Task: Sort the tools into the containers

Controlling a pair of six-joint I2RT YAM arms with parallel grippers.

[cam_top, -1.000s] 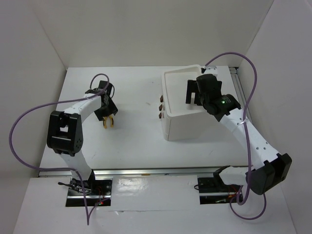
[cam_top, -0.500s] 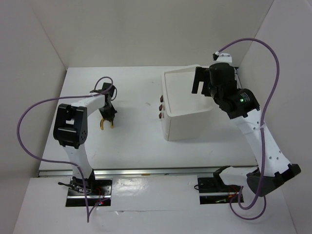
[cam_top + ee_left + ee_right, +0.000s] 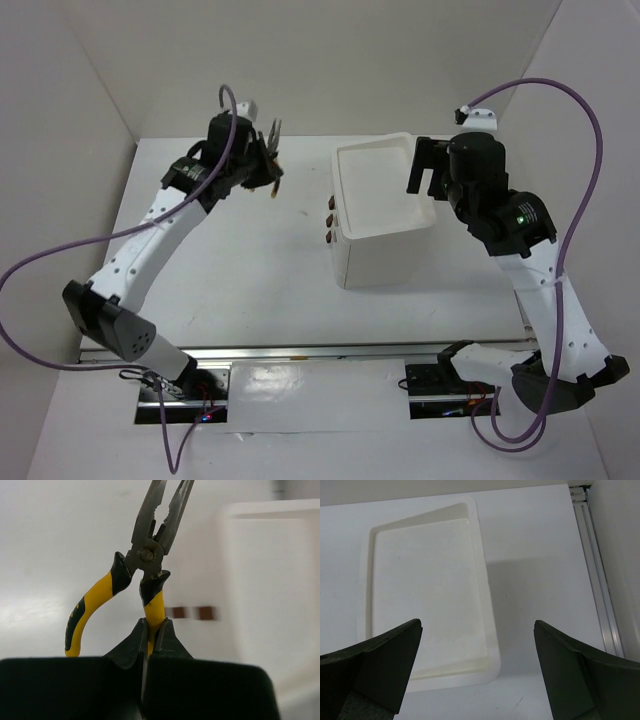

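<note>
left pincer (image 3: 151, 630): we're seeing it pinching one yellow handle of the pliers (image 3: 145, 560) and nothing else
pliers: we're placing them up in the air over the table (image 3: 260, 270), left of the box unit (image 3: 385, 255), nose pointing away from the wrist, second handle hanging free
right pincer (image 3: 477, 630): we're reading it as spread wide and empty, hovering above the top tray (image 3: 487, 605)
drawers: we're judging them pushed in, brown knobs (image 3: 329, 215) facing the left arm
risk, slip: we're expecting the single-handle grip may be letting the pliers swing or slide out mid-carry
risk, snag: the free handle may be catching the tray rim on the way in
risk, clash: both arms may be crowding the tray, right one sitting in the drop path
other tools: we're not finding any in view
</note>
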